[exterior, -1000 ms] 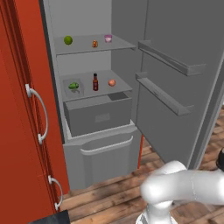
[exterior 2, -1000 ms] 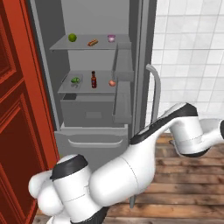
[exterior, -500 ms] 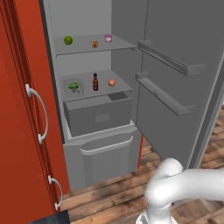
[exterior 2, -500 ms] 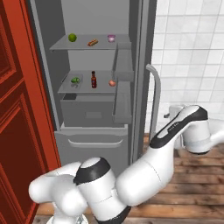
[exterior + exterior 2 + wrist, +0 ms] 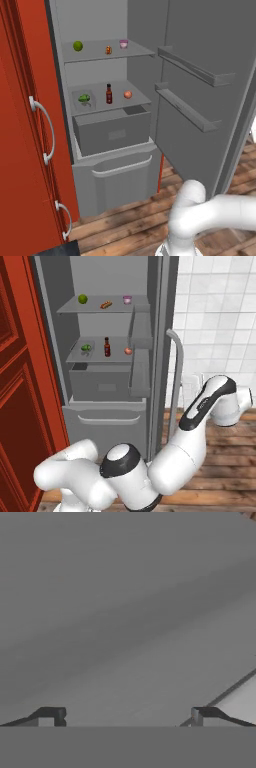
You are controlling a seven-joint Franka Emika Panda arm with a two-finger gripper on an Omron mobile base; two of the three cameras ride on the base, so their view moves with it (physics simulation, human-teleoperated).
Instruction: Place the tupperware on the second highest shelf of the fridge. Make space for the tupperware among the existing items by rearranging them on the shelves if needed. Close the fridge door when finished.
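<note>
Left base view: the fridge [image 5: 100, 150] stands open, a tall grey cabinet with a grey interior. The fridge door [image 5: 210, 95] is swung out to the right, its inner face carrying two bar racks. The top shelf [image 5: 95, 54] holds a green lime [image 5: 78, 46], a small hot dog [image 5: 108, 50] and a pink cup [image 5: 123, 44], set in a row from left to right. The second highest shelf [image 5: 117, 103], a flat grey panel just above the drawer box [image 5: 112, 132], holds a clear tupperware [image 5: 84, 99] with green contents at the left, an upright dark bottle [image 5: 109, 94] with a dark cap in the middle, and a round orange-pink fruit [image 5: 128, 94] at the right. The tupperware lies flat; its long axis cannot be determined.

Right base view: the door is seen edge-on, its pale bar handle [image 5: 178, 376] running vertically. The white arm bends to the right of the door.

Hand view: the gripper [image 5: 127, 716] has its fingertips spread wide apart with nothing between them, facing a flat grey surface.
</note>
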